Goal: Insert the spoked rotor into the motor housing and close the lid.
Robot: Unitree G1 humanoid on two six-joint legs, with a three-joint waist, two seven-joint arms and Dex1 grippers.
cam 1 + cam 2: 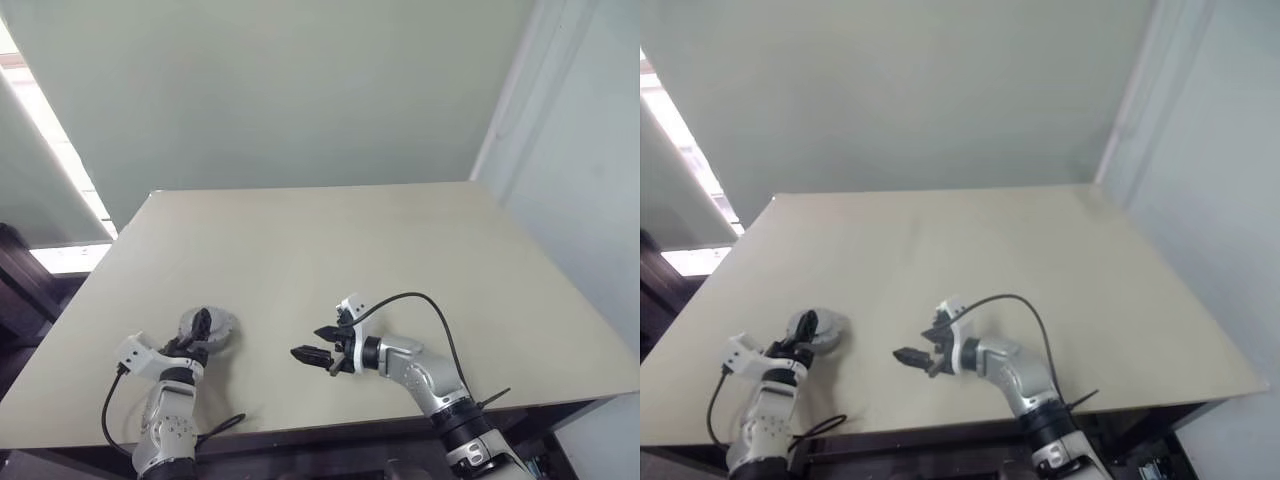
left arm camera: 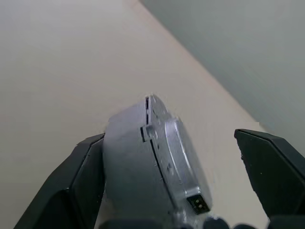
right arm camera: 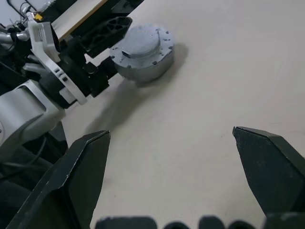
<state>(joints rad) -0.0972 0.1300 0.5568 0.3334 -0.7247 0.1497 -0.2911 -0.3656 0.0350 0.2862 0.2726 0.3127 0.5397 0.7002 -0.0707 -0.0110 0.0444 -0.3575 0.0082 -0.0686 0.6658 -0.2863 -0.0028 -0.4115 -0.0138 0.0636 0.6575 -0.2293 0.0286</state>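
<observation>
You see motor housing (image 1: 207, 327) lower left on tabletop (image 1: 400, 250), lid (image 3: 139, 40) on, between spread left pincer (image 1: 197, 333) fingers. Right pincer (image 1: 318, 343) wide, empty.

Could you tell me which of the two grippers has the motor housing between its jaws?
The left gripper: its jaws flank the motor housing. The right gripper is apart, open over bare table.
</observation>
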